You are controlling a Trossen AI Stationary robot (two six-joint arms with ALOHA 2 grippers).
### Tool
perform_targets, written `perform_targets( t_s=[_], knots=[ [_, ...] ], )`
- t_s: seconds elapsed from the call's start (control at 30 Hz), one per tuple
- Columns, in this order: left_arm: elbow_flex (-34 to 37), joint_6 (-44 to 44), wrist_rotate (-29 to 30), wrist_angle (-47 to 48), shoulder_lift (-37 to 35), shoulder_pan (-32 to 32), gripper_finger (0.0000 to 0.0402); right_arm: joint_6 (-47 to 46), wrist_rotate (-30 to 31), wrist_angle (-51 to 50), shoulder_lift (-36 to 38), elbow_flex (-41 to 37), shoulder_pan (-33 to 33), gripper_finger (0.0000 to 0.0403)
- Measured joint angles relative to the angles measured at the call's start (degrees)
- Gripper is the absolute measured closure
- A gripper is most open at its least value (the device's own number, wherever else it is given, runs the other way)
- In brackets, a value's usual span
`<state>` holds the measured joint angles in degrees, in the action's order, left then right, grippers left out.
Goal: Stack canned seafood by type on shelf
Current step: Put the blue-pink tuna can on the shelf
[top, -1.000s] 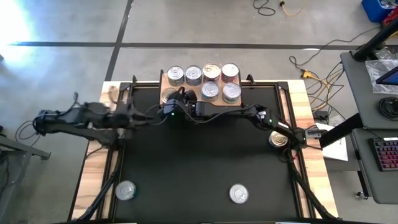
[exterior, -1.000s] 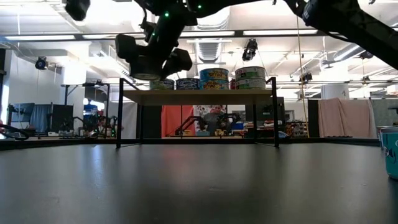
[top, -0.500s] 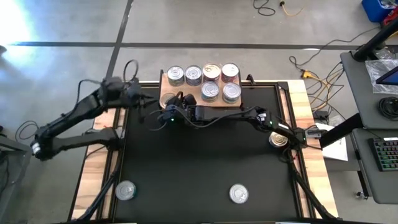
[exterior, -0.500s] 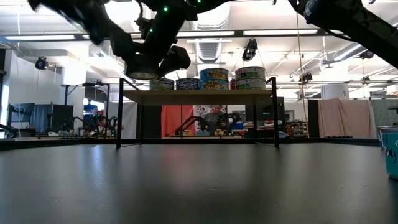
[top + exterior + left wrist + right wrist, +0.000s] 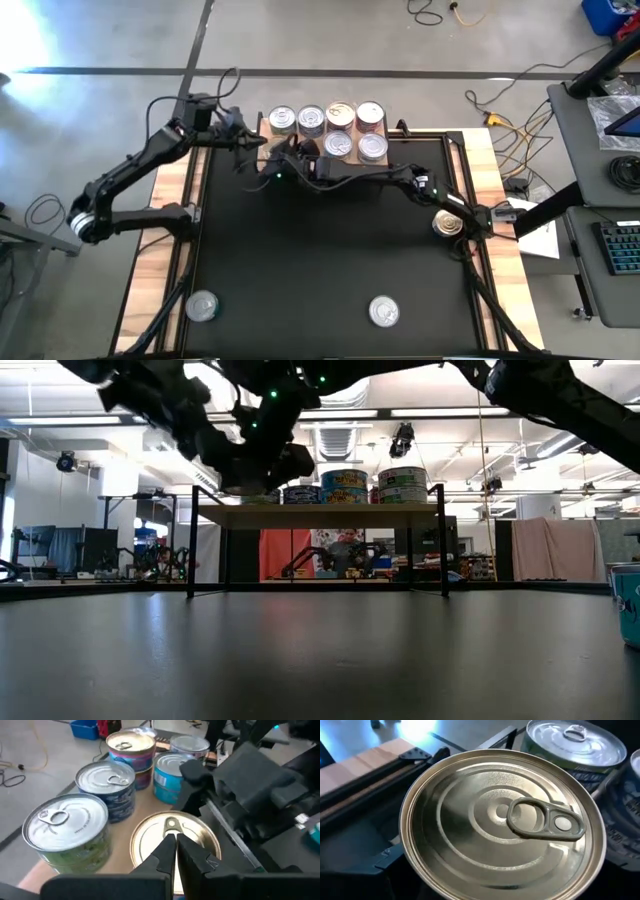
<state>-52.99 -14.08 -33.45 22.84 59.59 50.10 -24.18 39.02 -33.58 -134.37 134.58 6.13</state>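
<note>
Behind the black-matted bench [image 5: 330, 260] lies a bare concrete floor with cables, and at the bench's far edge stands the low light-wood shelf on thin black legs [image 5: 320, 516], carrying silver-lidded flat round tins [image 5: 311, 120] and two taller stacks. Since a second ago the left arm has swung up from the bench's left side to the shelf's left end, and its left pincer [image 5: 174, 851] — now clenched empty, fingertips together — hovers just above the gold-lidded round tin [image 5: 172, 837] at the shelf's near-left corner. The right pincer [image 5: 283, 160] has stayed there over that same tin, jaws wide; whether it grips the tin I cannot tell. Both arms now crowd one can, so placing is likely near done — though three more tins wait on the mat: one silver [image 5: 203, 306], another [image 5: 384, 312], and one at the right edge [image 5: 447, 223].
</note>
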Motion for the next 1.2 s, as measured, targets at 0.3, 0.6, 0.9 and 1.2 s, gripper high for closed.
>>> perform_targets(
  t_s=[0.3,0.6,0.9,1.2],
  knots=[
    [0.1,-0.5,0.5,-1.4,7.2,-0.4,0.0402,-0.8,-1.6,0.0,-1.0,0.0,1.2,0.0025],
    [0.1,-0.6,-1.4,-1.9,8.6,-0.9,0.0402,-2.2,-3.6,-0.9,-1.2,-0.1,1.7,0.0006],
    [0.2,-0.4,-3.2,-2.7,11.8,-3.5,0.0401,-1.6,-4.5,-3.1,-1.2,-0.1,2.2,0.0003],
    [0.2,-6.1,-5.0,-2.8,14.2,-3.6,0.0401,1.3,-7.4,-4.0,-1.2,-0.2,2.6,0.0003]
  ],
)
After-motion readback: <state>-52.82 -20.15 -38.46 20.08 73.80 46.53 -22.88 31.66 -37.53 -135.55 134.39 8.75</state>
